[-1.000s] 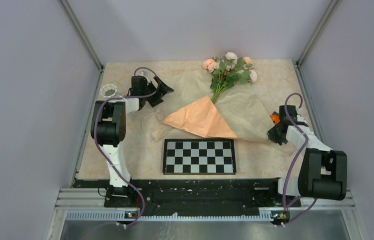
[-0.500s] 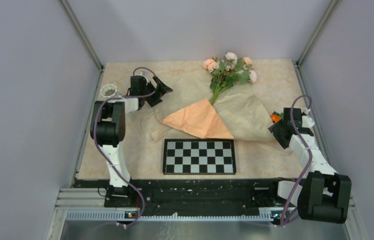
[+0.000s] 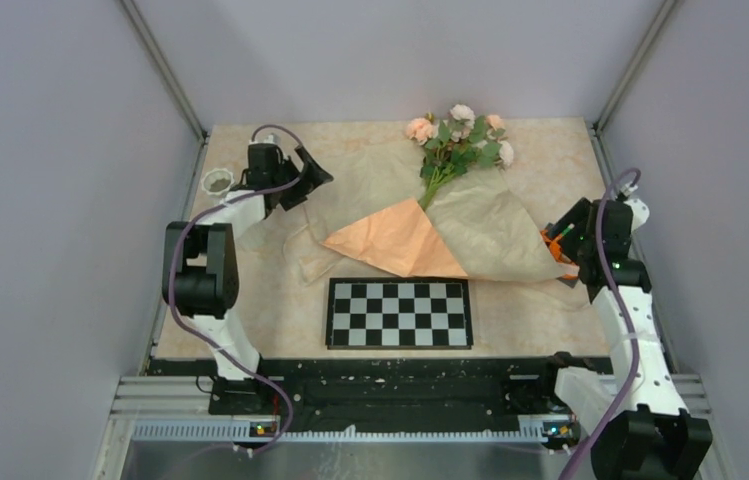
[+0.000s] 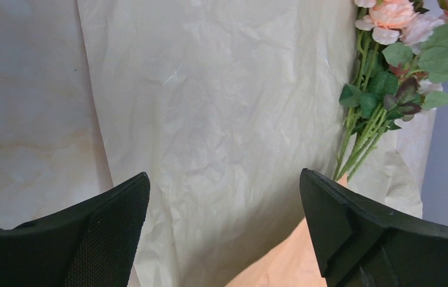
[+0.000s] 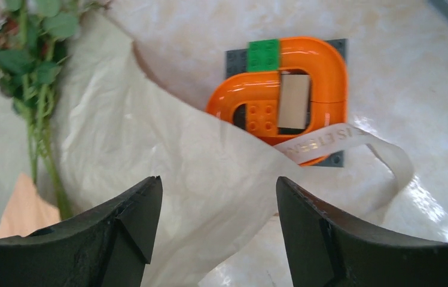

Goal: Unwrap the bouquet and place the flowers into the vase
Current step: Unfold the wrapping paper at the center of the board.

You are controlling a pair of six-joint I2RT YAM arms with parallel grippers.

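The bouquet lies unwrapped: beige paper [image 3: 490,235] is spread flat, with a peach-orange sheet [image 3: 395,240] folded over its near part. The flowers [image 3: 458,140] lie on the paper with their blooms toward the back wall. The stems [image 4: 359,137] show in the left wrist view and again in the right wrist view [image 5: 36,101]. The white vase [image 3: 217,181] stands at the left edge, behind my left arm. My left gripper [image 3: 312,172] [image 4: 224,185] hangs open over the paper's left part [image 4: 221,113]. My right gripper [image 3: 560,237] [image 5: 218,188] is open above the paper's right edge [image 5: 167,161], holding nothing.
An orange U-shaped brick piece on a grey plate [image 5: 290,89] sits under the paper's right edge, with the cream ribbon [image 5: 341,139] trailing across it. A black-and-white checkerboard [image 3: 398,312] lies in front of the paper. Walls enclose the table on three sides.
My right gripper has opened, let go of the paper's right edge and lifted back toward the right. My left gripper has shifted slightly left and back, still open.
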